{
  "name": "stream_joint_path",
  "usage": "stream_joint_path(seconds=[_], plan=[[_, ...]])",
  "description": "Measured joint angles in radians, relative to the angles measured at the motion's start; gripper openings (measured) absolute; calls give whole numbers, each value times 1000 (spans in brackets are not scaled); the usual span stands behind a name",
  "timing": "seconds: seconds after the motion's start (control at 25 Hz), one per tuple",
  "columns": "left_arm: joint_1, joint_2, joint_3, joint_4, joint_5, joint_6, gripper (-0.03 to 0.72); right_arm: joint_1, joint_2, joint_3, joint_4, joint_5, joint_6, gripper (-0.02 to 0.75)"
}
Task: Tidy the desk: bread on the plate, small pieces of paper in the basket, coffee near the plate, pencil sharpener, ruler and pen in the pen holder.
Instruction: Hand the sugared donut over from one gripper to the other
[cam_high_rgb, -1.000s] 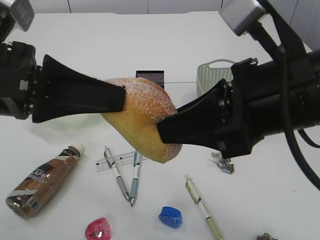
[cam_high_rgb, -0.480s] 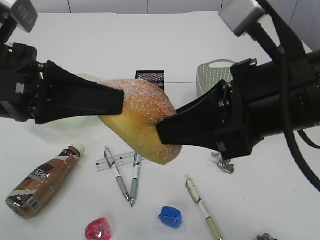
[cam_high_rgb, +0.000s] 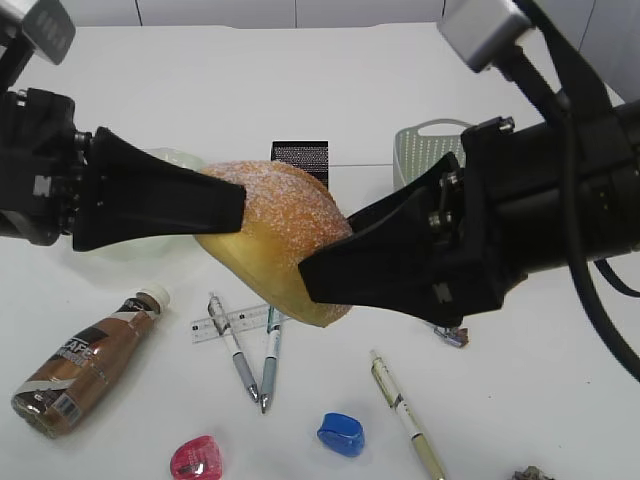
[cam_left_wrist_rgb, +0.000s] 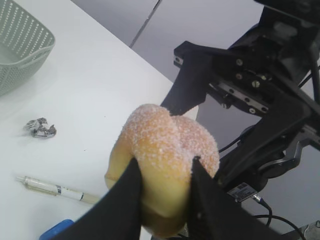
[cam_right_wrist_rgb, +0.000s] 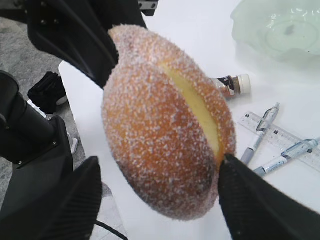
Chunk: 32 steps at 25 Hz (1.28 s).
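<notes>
Bread (cam_high_rgb: 275, 235) hangs above the worktop (cam_high_rgb: 520, 400), our left hand (cam_left_wrist_rgb: 162, 192) pinching one end, our right hand (cam_right_wrist_rgb: 160, 195) spread wide around the other.

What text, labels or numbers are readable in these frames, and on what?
Nothing reads clearly.
Brown coffee bottle with white cap: label has large pale lettering, too blurred to read.
Clear plastic ruler: scale marks visible, numbers too small.
Silver pens: dark bands only, no legible print.
White sticker on the right arm: barcode-like print, unreadable.
Blue pencil sharpener and pink pencil sharpener: no text visible.
</notes>
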<state>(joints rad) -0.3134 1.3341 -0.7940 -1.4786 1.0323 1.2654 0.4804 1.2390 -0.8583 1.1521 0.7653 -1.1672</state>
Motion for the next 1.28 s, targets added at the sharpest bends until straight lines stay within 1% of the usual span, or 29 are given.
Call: stream_joint_path(seconds=[0.08, 0.16, 0.4, 0.52, 0.64, 0.8, 0.92, 1.04, 1.08, 1.2, 1.28], plan=[[0, 2, 0, 8, -5, 12, 169, 0, 0, 0, 9, -11, 0, 554], [0, 2, 0, 10, -17, 15, 169, 0, 0, 0, 12, -23, 0, 582], [0, 4, 0, 10, -60, 28, 169, 0, 0, 0, 13, -63, 0, 596], [15, 4, 0, 10, -71, 31, 169, 0, 0, 0, 13, -73, 7, 596], [55, 4, 0, 10, -81, 32, 169, 0, 0, 0, 8, -82, 26, 596], [134, 4, 0, 10, -91, 32, 167, 0, 0, 0, -60, -82, 52, 592], [197, 4, 0, 10, -131, 32, 167, 0, 0, 0, -156, -89, 168, 590], [248, 4, 0, 10, -219, 32, 167, 0, 0, 0, -323, -98, 334, 590], [255, 4, 0, 10, -251, 32, 167, 0, 0, 0, -394, -98, 390, 590], [268, 4, 0, 10, -383, 32, 167, 0, 0, 0, -616, -98, 654, 587], [268, 13, 0, 3, -464, 33, 167, 0, 0, 0, -798, -94, 886, 587]])
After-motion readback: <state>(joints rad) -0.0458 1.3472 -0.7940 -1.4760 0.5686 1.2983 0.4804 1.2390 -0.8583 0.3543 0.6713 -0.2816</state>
